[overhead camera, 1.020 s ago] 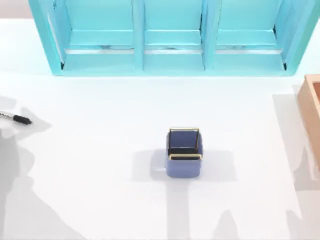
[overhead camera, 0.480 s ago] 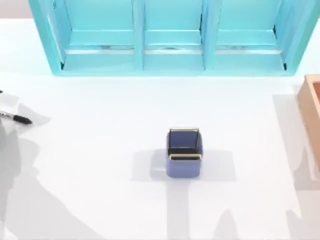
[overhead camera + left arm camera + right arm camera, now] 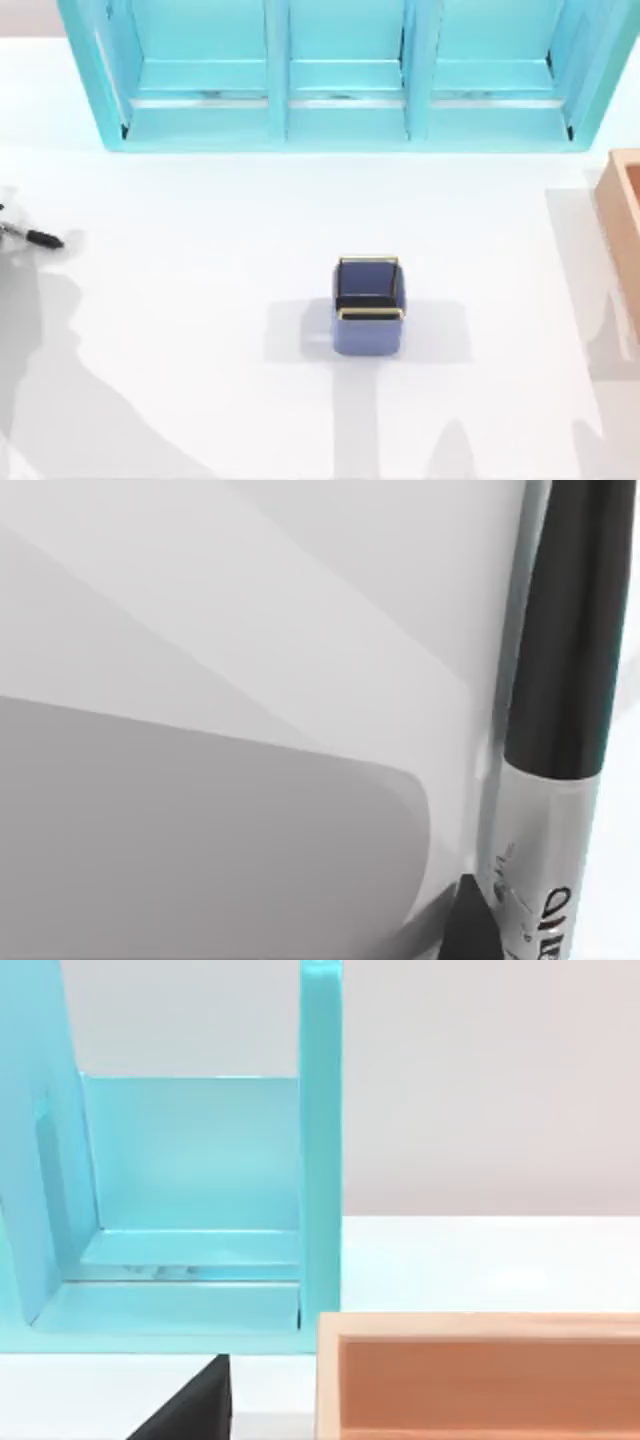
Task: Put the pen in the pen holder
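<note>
The pen lies on the white table at the far left edge, black cap pointing right, silvery barrel running off the picture. In the left wrist view the pen is very close, with a dark part of my left gripper right beside its barrel. The pen holder, a small dark-blue square cup with gold rim edges, stands upright near the table's middle, far right of the pen. A dark part of my right gripper shows in the right wrist view, off the table's right side near the tan box.
A big turquoise shelf spans the back of the table. A tan wooden box sits at the right edge, seen close as the box in the right wrist view. Arm shadows fall on the front left and right.
The arm shadow around the pen has shifted and closed in on it. The pen and the pen holder have stayed in place.
</note>
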Action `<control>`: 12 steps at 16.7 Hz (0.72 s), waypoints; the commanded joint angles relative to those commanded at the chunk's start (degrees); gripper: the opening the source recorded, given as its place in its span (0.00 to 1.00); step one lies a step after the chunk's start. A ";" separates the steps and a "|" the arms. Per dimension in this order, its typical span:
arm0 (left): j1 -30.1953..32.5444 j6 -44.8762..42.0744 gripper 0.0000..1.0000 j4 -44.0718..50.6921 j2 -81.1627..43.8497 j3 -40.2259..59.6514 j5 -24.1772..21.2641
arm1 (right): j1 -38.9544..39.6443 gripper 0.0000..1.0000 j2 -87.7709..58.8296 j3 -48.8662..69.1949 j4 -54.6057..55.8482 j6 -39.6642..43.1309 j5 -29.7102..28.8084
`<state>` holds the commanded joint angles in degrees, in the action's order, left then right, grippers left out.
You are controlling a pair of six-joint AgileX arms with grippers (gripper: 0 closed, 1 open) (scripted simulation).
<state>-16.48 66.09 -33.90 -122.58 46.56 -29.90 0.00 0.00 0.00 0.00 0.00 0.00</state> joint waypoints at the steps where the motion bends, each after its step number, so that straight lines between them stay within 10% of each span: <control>1: 0.00 0.00 0.25 0.00 0.00 0.00 0.00 | 0.00 1.00 0.00 0.00 0.00 0.00 0.00; 4: 0.00 0.00 0.02 0.00 0.00 0.00 0.00 | 0.00 1.00 0.00 0.00 0.00 0.00 0.00; 12: 0.00 0.00 0.00 0.00 0.00 0.00 0.00 | 0.00 1.00 0.00 0.00 0.00 0.00 0.00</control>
<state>-16.48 66.09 -33.90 -122.58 46.56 -29.90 0.00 0.00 0.00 0.00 0.00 0.00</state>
